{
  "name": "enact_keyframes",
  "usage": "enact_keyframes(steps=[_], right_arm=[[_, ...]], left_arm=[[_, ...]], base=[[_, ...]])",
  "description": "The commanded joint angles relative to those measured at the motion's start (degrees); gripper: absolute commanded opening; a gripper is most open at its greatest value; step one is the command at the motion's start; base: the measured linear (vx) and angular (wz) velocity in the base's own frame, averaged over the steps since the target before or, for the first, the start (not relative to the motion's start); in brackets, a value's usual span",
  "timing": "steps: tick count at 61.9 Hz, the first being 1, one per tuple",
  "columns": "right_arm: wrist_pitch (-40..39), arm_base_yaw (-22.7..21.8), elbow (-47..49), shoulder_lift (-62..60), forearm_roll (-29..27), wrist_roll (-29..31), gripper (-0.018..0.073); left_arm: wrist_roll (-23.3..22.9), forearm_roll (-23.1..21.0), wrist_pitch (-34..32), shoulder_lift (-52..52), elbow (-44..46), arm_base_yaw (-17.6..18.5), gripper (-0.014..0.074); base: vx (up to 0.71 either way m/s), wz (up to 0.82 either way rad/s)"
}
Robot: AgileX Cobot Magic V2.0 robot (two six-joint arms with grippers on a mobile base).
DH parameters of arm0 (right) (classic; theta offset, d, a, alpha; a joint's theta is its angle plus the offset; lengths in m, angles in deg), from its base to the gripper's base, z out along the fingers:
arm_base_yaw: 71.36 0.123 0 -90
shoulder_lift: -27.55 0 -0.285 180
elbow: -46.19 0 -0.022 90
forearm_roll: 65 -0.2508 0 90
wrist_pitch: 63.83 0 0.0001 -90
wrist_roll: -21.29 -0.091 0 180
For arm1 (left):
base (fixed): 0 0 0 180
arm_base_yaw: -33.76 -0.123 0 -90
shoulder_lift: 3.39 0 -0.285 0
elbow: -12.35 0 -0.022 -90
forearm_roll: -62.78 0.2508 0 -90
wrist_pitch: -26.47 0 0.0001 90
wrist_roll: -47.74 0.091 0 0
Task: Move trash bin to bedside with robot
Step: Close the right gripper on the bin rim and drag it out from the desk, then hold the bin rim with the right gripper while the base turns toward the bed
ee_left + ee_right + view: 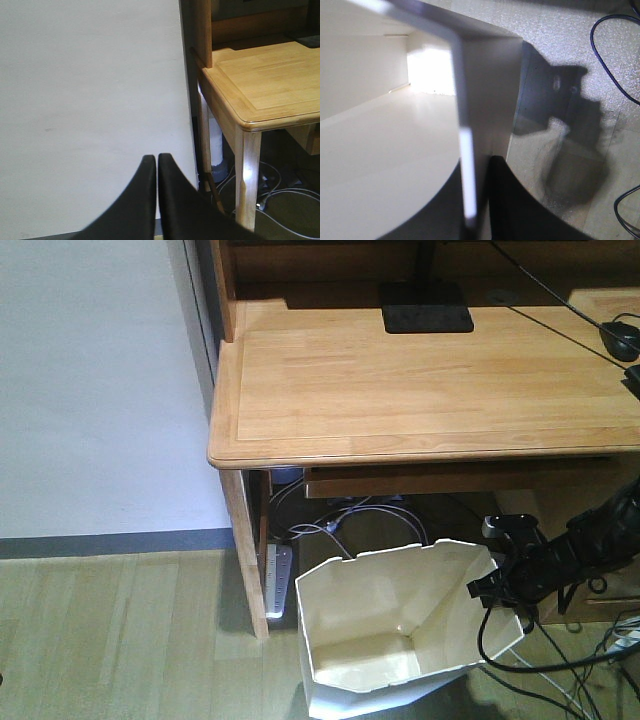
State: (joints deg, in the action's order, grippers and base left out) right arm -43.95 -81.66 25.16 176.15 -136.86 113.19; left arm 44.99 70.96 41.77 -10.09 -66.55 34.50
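1. Where the worktop point(420, 390) overhangs the wooden floor point(120, 640), the trash bin point(400, 605) stands just in front of the front edge. It is just right of the worktop's left leg point(245, 540) and near a power strip point(278, 578) lying on the floor beneath.
2. The bin is white outside and cream inside, with an angular rim. Its open mouth leans toward the front-facing camera.
3. The right arm point(590, 535) reaches in low from the right, below the worktop, and meets the bin at its right-hand rim.
4. The right pincer point(475, 172) is clamped on the bin's thin wall. One finger point(435, 215) lies against the cream inner face, and the other finger point(525, 215) lies on the outer face. The wall's edge runs between them.
5. The left pincer point(155, 160) is narrow. Its two black fingers are pressed together with only a hairline slit between them, and they grip nothing. It faces a white wall point(90, 100), with the worktop's corner to its right.
6. A black monitor base point(430, 318) sits at the back of the worktop, and a black mouse point(622, 338) sits at its right edge.
7. Black cables point(500, 645) trail from the right arm down beside the bin.
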Motion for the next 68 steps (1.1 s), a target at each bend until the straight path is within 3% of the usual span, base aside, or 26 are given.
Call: enact_keyframes(steps=[1, 20, 68], right_arm=[[8.97, -0.3, -1.19, -6.58, -1.56, 0.15, -0.0007], [13.26, -0.3, -1.27, -6.93, -1.69, 0.02, -0.0007], [13.27, -0.3, -1.27, -6.93, -1.69, 0.02, -0.0007]], left_arm=[[-0.46, -0.15, -4.23, 0.54, -1.6, 0.36, -0.0006], [-0.46, -0.15, -4.23, 0.54, -1.6, 0.36, -0.0006], [-0.46, -0.15, -4.23, 0.54, -1.6, 0.36, -0.0006]], base=[[0.0, 0.0], [0.0, 0.0], [-0.01, 0.02]])
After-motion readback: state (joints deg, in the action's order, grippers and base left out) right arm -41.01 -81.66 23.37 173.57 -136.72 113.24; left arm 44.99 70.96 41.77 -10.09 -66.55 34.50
